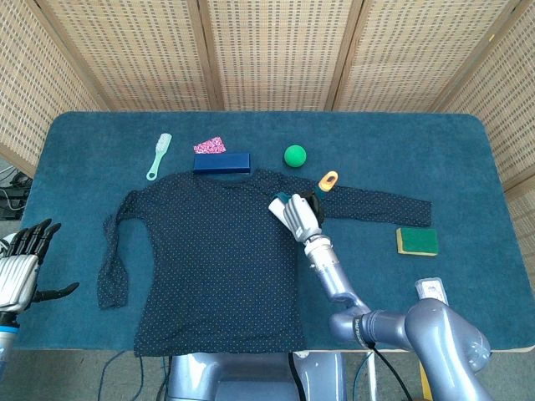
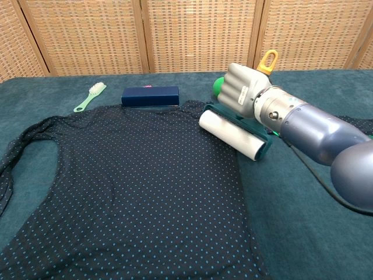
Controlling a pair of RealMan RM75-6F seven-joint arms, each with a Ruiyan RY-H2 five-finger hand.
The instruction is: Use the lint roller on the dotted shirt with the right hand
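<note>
The dark dotted shirt (image 1: 213, 251) (image 2: 128, 186) lies spread flat on the blue table. My right hand (image 1: 298, 215) (image 2: 243, 88) grips the lint roller's handle, whose orange end (image 1: 328, 180) (image 2: 268, 59) sticks out beyond the fist. The white roller head (image 2: 232, 134) (image 1: 277, 206) sits at the shirt's upper right, by the armpit of the right sleeve, touching or just above the cloth. At the far left edge of the head view, my left hand (image 1: 21, 266) hangs beside the table with fingers spread and nothing in it.
Behind the shirt's collar lie a navy box (image 1: 221, 162) (image 2: 150, 95), a pink patterned scrap (image 1: 210, 145), a mint brush (image 1: 158, 155) (image 2: 90, 95) and a green ball (image 1: 295, 155) (image 2: 217, 86). A green-yellow sponge (image 1: 417, 241) and a small clear packet (image 1: 433, 292) lie at the right.
</note>
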